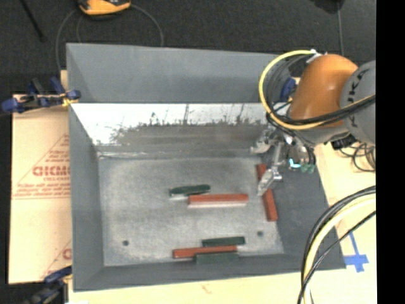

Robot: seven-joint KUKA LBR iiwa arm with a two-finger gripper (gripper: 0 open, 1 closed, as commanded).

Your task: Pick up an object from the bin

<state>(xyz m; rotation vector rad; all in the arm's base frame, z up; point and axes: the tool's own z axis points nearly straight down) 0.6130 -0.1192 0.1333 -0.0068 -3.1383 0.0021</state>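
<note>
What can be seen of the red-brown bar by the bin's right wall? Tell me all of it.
The red-brown bar is a long, slim, straight stick, matt, perhaps plastic or wood. It lies flat along the foot of the right wall, slightly slanted. Part of its middle is hidden by the gripper; whether they touch cannot be told. It lies apart from the other bars.

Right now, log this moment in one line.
gripper: over bin's right side | below it: red stick lying along right wall | mid-floor: green stick, long red stick | front: more sticks
</note>
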